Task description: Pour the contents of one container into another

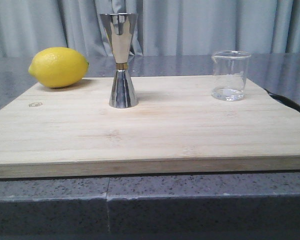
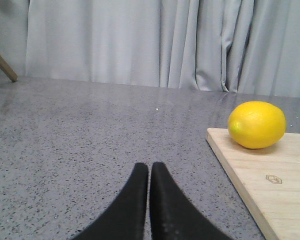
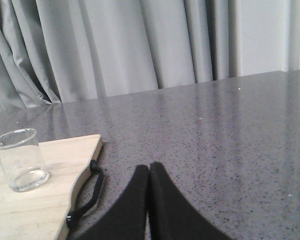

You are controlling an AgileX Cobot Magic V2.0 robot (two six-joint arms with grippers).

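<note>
Front view: board (image 1: 165,135) on speckled counter (image 1: 190,195).

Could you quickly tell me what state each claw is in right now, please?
Left claw: closed, holding nothing, over the bare countertop.
Right claw: closed, holding nothing, off to the side of the glass beaker.

You will find no readable words or numbers here. The pale wooden cutting board (image 2: 270,195) bears a small hexagonal burnt-in emblem (image 2: 273,178), and the small clear glass beaker (image 3: 21,159) shows faint markings, possibly graduations, too blurred to read.
</note>
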